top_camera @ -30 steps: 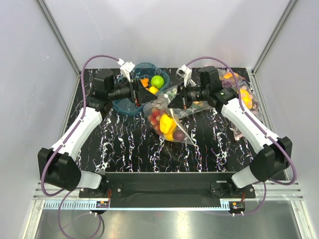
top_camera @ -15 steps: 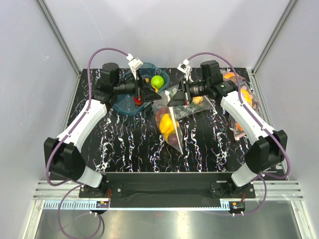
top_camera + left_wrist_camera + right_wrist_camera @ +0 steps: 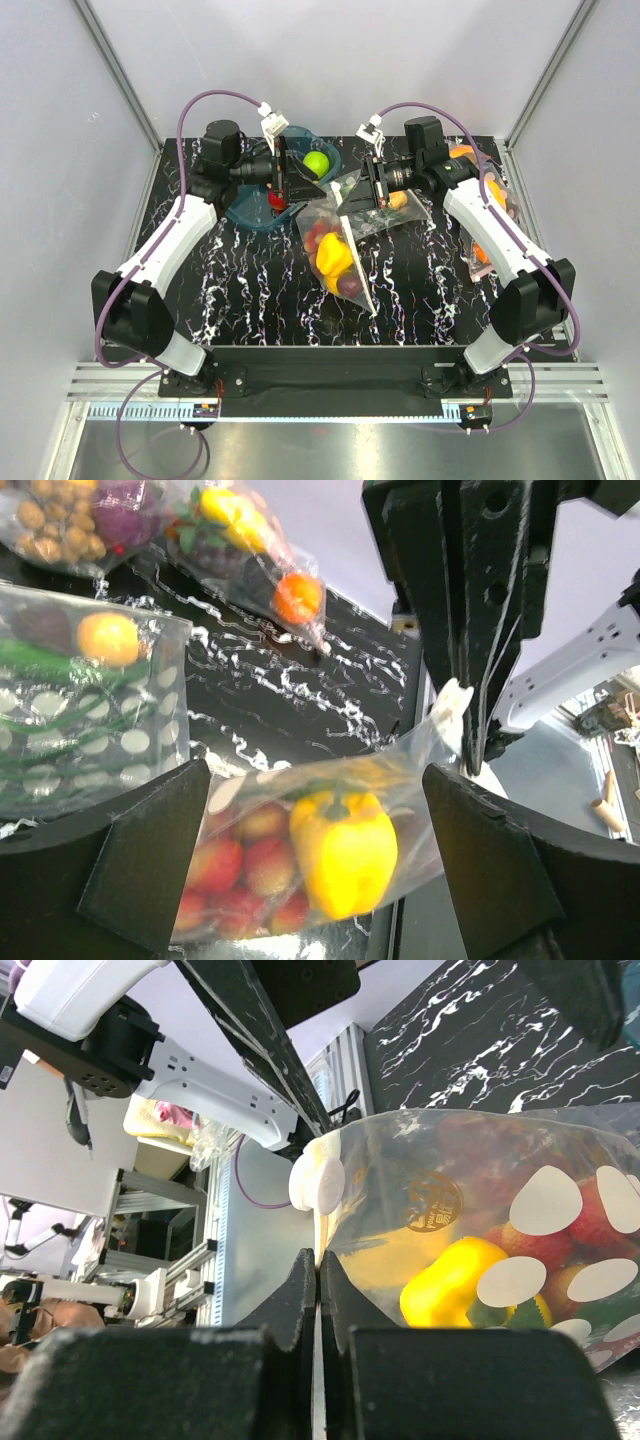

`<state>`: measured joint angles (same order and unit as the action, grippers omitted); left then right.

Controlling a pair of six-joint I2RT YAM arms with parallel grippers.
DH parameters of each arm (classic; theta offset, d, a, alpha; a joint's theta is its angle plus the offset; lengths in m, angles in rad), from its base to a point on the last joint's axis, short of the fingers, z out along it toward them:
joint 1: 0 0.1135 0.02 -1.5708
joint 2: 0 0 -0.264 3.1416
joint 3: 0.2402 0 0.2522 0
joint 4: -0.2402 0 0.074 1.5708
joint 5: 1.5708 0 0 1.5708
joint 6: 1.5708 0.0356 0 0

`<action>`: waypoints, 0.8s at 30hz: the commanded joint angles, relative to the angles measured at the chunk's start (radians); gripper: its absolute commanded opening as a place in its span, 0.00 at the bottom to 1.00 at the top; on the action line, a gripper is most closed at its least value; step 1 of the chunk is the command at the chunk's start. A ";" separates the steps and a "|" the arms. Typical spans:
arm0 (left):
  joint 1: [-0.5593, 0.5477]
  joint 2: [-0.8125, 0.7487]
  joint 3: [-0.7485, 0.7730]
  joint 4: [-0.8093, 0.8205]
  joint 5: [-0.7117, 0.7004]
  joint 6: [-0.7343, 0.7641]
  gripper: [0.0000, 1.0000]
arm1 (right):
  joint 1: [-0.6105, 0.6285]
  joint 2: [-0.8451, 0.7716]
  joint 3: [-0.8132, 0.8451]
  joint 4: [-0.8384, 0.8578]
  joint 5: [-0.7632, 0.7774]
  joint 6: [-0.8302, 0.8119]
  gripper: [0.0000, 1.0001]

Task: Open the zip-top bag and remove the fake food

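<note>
Black marbled tabletop (image 3: 250, 290) between pale walls, a blue bowl (image 3: 250, 215) at its far left. Holds the zip-top bag (image 3: 345, 262) up by one top corner over the middle of the table, just beside that bowl; cannot tell whether the lower tip touches the surface. Has all the fake food (image 3: 335, 252) inside: yellow bell pepper (image 3: 343, 848), red berry cluster (image 3: 314, 236), dark plum (image 3: 350, 285), each seen through the dotted film.

Looks early in the task: bag picked up and presented, nothing taken out. Cannot tell from any view whether the zip seal is parted. Leaves, on this reading, the spreading of the mouth and then the removal of every piece.

Pinches with the right gripper (image 3: 318, 1290): jaws pressed together on the bag's white zip strip, just below a white round tab (image 3: 318, 1182) at the corner. Spreads the left gripper (image 3: 320, 870) wide and grips nothing, fingers (image 3: 140, 860) at either side of its wrist view, the bagged pepper beyond the gap. Hovers near the bag's free edge, facing the right gripper, probably lined up to take the other lip.
</note>
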<state>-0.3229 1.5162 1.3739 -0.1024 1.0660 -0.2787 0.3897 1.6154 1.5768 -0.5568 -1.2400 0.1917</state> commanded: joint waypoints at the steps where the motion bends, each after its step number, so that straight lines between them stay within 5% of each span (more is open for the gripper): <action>1: -0.010 0.002 0.005 0.151 0.043 -0.043 0.94 | -0.009 0.000 0.061 0.031 -0.087 0.028 0.00; 11: -0.074 0.064 0.028 0.262 0.146 -0.163 0.87 | -0.009 0.031 0.115 -0.038 -0.113 0.009 0.00; 12: -0.074 0.062 0.015 0.279 0.150 -0.177 0.74 | -0.011 0.037 0.117 -0.040 -0.115 0.014 0.00; 24: -0.074 0.030 -0.068 0.351 0.201 -0.264 0.00 | -0.014 0.040 0.144 -0.182 0.008 -0.081 0.00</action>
<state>-0.3931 1.5867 1.3319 0.1761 1.2304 -0.5259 0.3813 1.6699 1.6638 -0.6849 -1.2606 0.1638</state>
